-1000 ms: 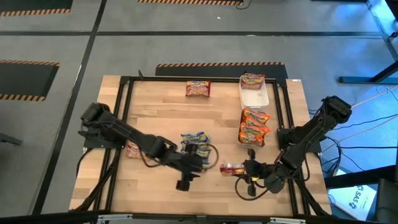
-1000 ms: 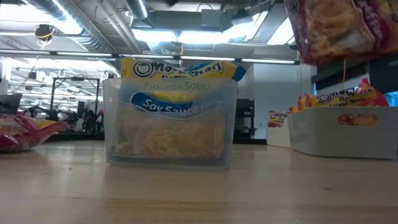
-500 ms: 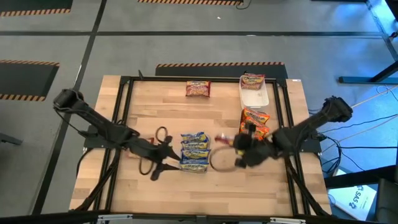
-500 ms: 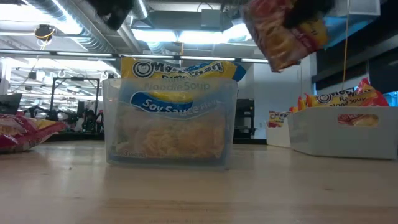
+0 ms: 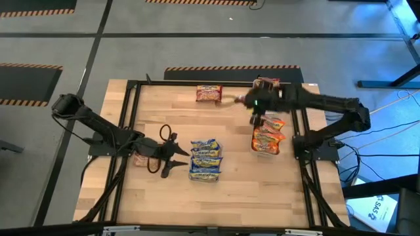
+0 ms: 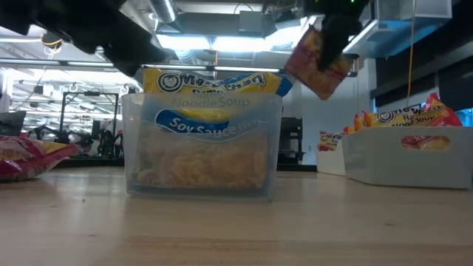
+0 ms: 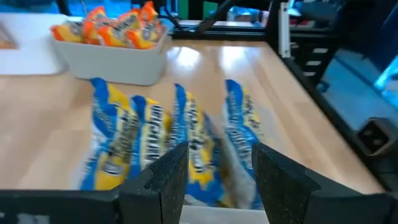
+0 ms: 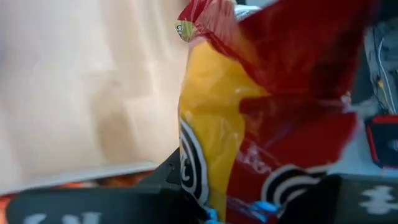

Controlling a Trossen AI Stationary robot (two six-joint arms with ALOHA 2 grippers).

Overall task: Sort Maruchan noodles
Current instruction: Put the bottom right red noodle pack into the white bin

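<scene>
Moved since earlier: right gripper [image 5: 252, 103] carried from the near right of the table [image 5: 157, 196] up toward the far edge, red packet [image 6: 319, 60] along with it; left gripper [image 5: 172, 149] pulled back from the near middle to just left of the blue packets.
Right gripper: pinching the dark red packet [image 8: 261, 124], held in the air between the lone far packet [image 5: 209, 94] and the white tray; packet hanging tilted in the low view.
Left gripper: fingers [image 7: 166, 174] spread, nothing between them, pointing at the blue-and-yellow packets [image 7: 174, 140] standing on edge in the clear container [image 6: 201, 144].
Sorted so far: blue packets [image 5: 205, 159] grouped mid-table; orange packets [image 5: 267, 132] stacked in a container at the right; one more packet [image 5: 266, 83] at the far end of the white tray [image 5: 269, 100].
Off to the side: another packet [image 5: 140, 158] under the left arm, partly hidden.
Step in hand, as judged: carrying the red packet to its own pile, probably beside the lone far packet or into the white tray; destination not certain.
Doing it well: keep the pinch firm while moving, since the packet dangles; lower until flat over the chosen spot before releasing; keep clear of the tray rim and the orange stack.
Risk: slippery wrapper sliding out mid-carry; dropped on edge, likely to tip the wrong way.
</scene>
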